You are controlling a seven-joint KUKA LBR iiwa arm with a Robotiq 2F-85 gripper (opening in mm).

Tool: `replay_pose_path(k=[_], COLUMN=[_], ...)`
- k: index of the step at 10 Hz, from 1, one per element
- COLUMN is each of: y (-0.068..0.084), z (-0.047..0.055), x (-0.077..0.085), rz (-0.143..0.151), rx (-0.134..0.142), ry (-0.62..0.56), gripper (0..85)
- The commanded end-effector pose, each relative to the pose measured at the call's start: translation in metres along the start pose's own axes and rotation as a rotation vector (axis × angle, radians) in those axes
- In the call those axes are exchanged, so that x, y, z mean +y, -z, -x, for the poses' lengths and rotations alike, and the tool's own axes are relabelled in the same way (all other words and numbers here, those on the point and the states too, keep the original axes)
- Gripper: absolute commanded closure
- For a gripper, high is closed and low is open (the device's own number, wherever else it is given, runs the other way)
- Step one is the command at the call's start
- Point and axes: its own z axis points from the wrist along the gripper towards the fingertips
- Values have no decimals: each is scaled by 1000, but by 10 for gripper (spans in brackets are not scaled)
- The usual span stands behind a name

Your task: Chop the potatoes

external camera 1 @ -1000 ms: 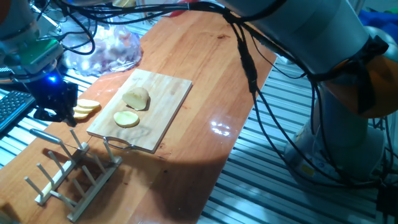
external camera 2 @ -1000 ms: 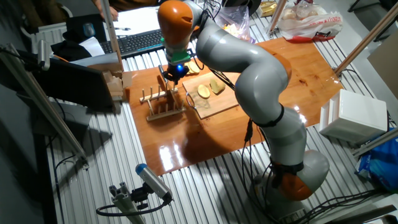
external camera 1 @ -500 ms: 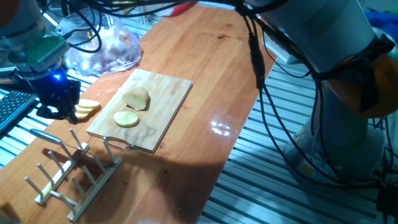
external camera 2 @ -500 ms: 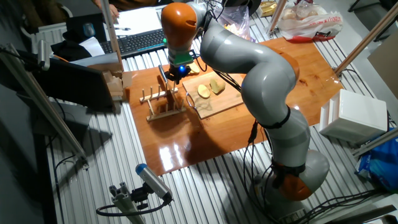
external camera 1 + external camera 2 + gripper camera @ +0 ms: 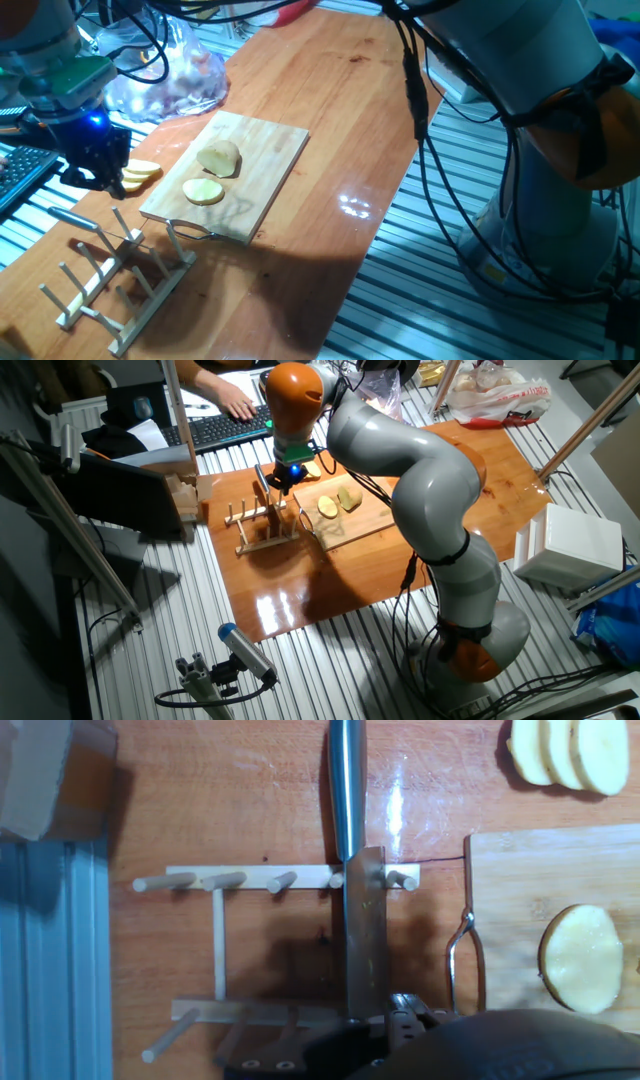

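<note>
A: Where is the claw?
B: It hangs over the wooden bench, above the near end of the wooden peg rack. A knife lies across that rack, handle pointing away from the claw in the hand view.

A: Is the claw gripping it?
B: No; its fingers are shut on nothing.

A: And the potatoes?
B: The potato chunk sits on the cutting board, off to the side of the claw, with 1 round slice just beside it on the same board. A small overlapping stack of slices lies on the bench right next to the claw, off the board.

A: Anything else near?
B: A clear plastic bag lies beyond the claw, and a person's hand rests on a keyboard.
</note>
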Motion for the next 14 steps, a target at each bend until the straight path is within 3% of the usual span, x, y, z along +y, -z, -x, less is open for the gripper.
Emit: replay_pose_path(k=[1,14], y=[0,2], z=[0,-1], x=[0,-1], rz=[-10,-8], rx=[-2,19], ry=[5,3], gripper=[850,850])
